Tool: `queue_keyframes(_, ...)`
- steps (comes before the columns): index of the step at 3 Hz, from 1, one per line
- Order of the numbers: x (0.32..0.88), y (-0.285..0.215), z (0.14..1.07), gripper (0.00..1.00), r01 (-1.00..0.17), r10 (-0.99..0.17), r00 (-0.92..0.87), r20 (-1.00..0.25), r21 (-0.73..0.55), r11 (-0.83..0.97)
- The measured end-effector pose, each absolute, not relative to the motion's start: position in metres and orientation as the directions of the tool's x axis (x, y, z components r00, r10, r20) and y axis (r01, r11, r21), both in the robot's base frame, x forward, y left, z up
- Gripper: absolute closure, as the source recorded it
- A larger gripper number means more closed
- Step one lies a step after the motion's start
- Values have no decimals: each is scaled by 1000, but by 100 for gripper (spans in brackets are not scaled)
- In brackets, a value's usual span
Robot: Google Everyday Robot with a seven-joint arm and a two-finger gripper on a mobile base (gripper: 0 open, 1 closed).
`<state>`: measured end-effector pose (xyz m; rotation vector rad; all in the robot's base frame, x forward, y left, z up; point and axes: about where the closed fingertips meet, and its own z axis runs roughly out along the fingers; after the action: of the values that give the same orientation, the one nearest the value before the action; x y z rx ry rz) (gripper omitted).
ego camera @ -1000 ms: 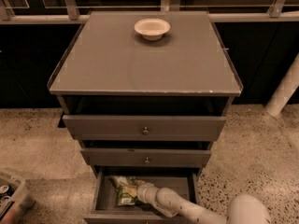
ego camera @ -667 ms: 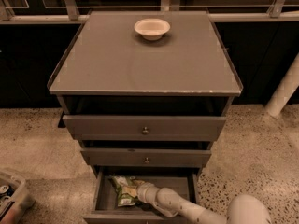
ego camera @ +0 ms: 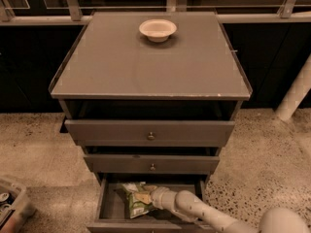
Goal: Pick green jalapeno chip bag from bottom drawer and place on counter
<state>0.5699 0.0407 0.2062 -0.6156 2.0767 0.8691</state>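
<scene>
Though the pincer (ego camera: pixel 155 198) sits just right of the green jalapeno chip bag (ego camera: pixel 134 203), its grip is unclear

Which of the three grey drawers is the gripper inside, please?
The bottom drawer, lowest and pulled out furthest: the gripper is inside it at the green jalapeno chip bag. The top drawer and middle drawer are less open.

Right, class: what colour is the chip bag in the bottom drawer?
Olive green chip bag, camera view; the gripper is at its right edge.
</scene>
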Motion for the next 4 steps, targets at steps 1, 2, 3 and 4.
queue_keyframes(1,554,14,253,100,-681,-173,-561,-810,332,653)
queue_keyframes(2,521,1,299,100,-686,-193,-536,-822,291,666)
queue_keyframes(3,521,2,299,100,-685,-198,-544,-815,294,667)
queue_keyframes(4,526,-21,350,100,-671,-206,-471,-858,196,716)
